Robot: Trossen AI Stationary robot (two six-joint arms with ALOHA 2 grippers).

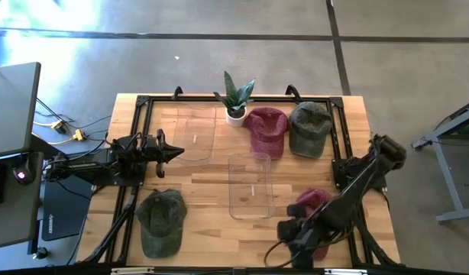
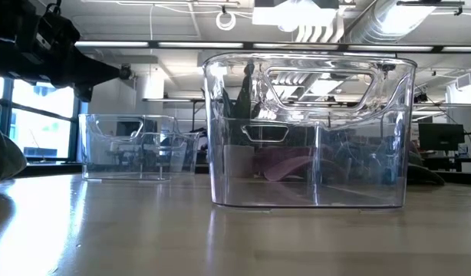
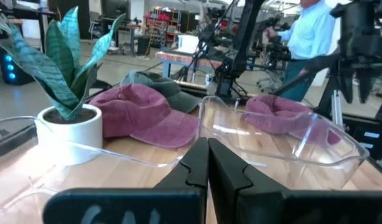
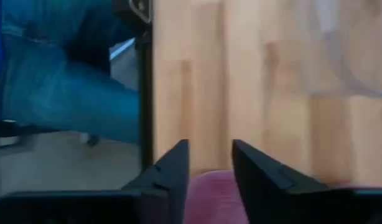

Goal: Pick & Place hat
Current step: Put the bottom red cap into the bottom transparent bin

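Wooden table (image 1: 219,172): right pincer (image 4: 209,163) parted over red hat (image 4: 216,199), left pincer (image 3: 208,163) closed

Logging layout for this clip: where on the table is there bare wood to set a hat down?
Bare wood lies between the near green hat and the central clear bin, and between that bin and the right frame rail. The far edge is crowded: potted plant, maroon hat, far green hat.

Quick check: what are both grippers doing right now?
Left gripper: shut, empty, hovering at the table's left side.
Right gripper: fingers parted over the maroon hat, near the table's front right; not gripping it.
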